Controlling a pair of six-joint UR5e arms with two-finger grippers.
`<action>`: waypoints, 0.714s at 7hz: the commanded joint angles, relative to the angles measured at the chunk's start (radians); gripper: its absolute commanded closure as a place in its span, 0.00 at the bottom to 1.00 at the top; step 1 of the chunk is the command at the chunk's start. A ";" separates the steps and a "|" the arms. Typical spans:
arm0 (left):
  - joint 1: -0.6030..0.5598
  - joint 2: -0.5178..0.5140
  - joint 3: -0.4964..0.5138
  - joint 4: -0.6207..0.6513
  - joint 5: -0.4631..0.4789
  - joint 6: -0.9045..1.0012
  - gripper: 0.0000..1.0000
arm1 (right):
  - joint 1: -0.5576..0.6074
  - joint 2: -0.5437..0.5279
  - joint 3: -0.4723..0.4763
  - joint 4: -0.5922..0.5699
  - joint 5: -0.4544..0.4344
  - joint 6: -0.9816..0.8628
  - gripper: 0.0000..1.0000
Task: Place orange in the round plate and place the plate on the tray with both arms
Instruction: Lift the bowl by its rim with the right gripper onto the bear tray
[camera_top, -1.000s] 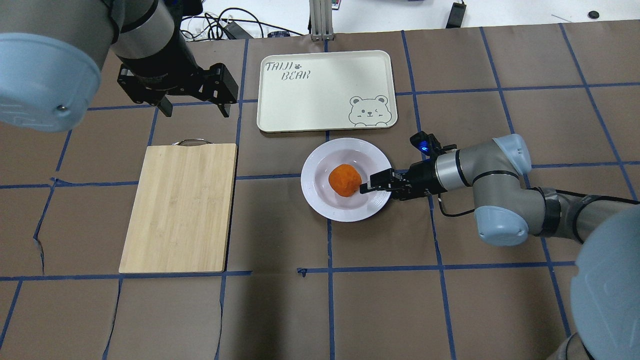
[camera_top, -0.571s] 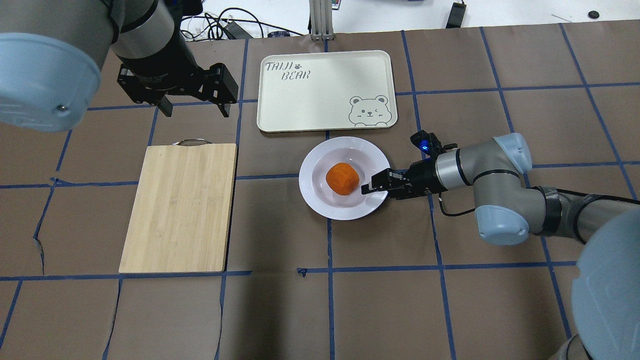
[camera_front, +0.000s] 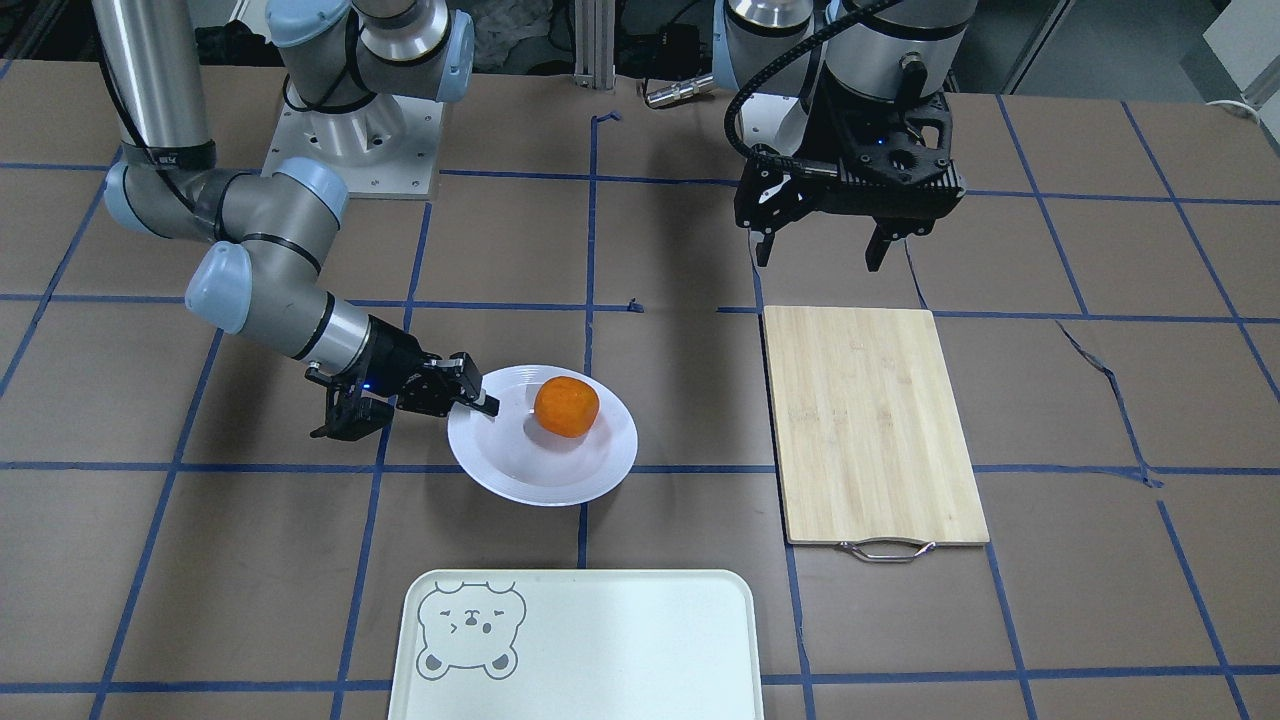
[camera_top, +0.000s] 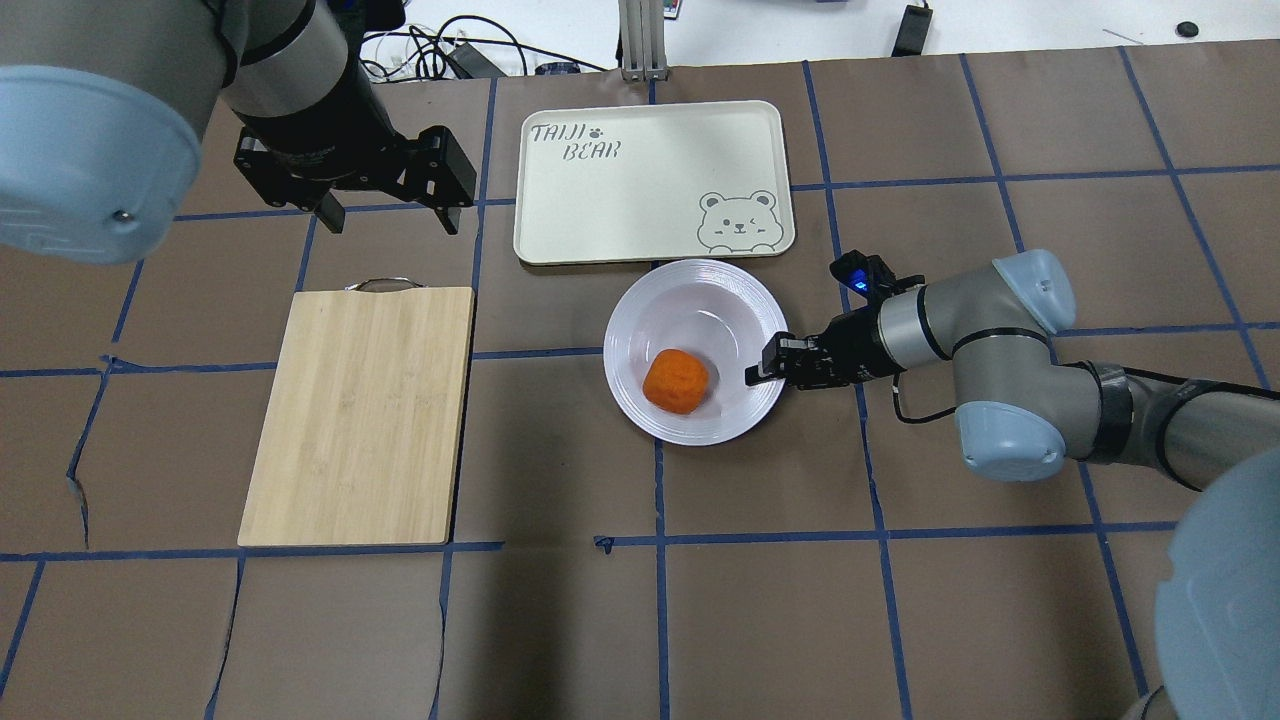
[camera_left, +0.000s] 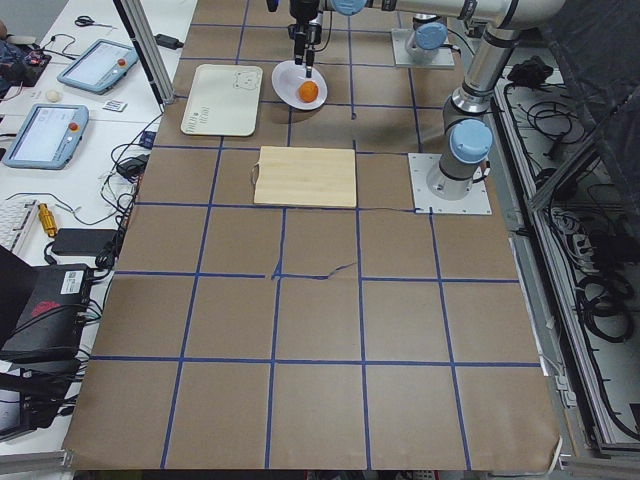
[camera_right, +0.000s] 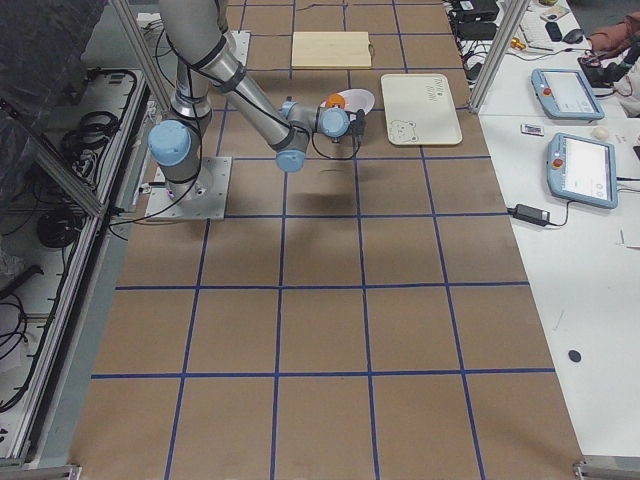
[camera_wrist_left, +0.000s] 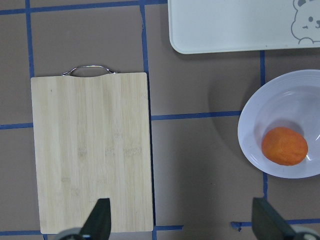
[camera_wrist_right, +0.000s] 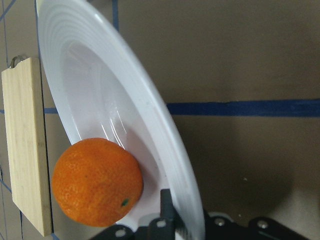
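We note: tray (camera_top: 650, 180) lies straight ahead of round plate (camera_top: 690, 290), on side away from robot; plate's far rim just at tray's near edge. Right tool (camera_top: 757, 374) is nearer one, pinched tight on plate's right rim. Plate looks tipped but still on worktop (camera_top: 900, 620). Orange (camera_top: 676, 381) sits in plate's well, off-centre toward robot side, away from gripped rim. Left tool (camera_top: 391, 220) spread wide, holding nothing, hovering beyond cutting board (camera_top: 360, 415), well apart from plate. We judge coming move as short forward carry; we'd watch for orange rolling.
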 joint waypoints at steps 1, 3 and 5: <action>0.000 0.000 0.000 0.000 0.002 0.000 0.00 | 0.000 -0.031 -0.010 0.051 -0.005 0.118 1.00; 0.000 0.000 0.000 0.000 0.002 0.000 0.00 | 0.000 -0.078 -0.036 0.151 -0.003 0.222 1.00; 0.000 0.000 0.000 0.000 0.002 0.000 0.00 | 0.000 -0.088 -0.128 0.243 -0.002 0.302 1.00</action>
